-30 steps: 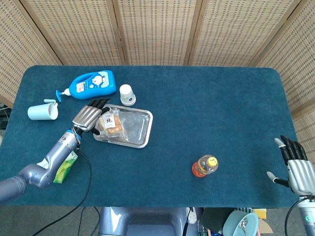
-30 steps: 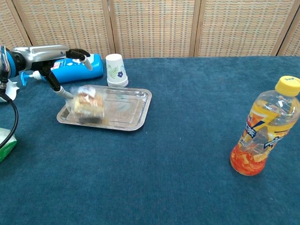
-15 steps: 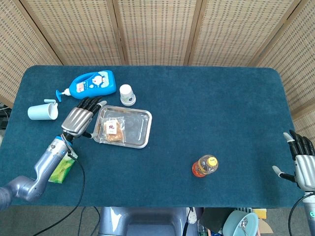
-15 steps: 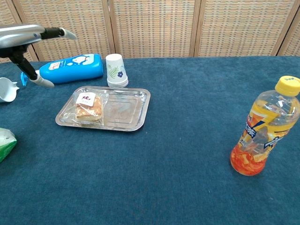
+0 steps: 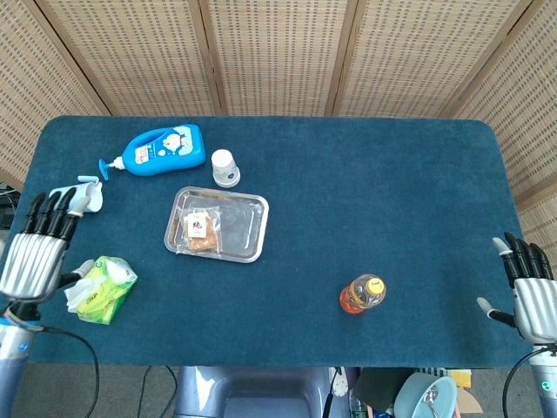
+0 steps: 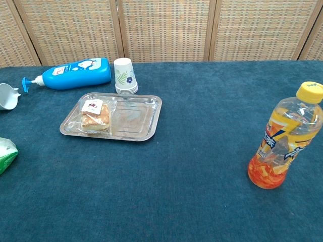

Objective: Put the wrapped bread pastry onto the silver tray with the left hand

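Your left hand [image 5: 35, 252] pulled back from silver tray [image 5: 248, 228] to desk edge, fingers apart, holding nothing. Wrapped bread pastry [image 5: 198, 229] lies on tray's left side. Job looks done. Right hand [image 5: 533, 292] empty too.
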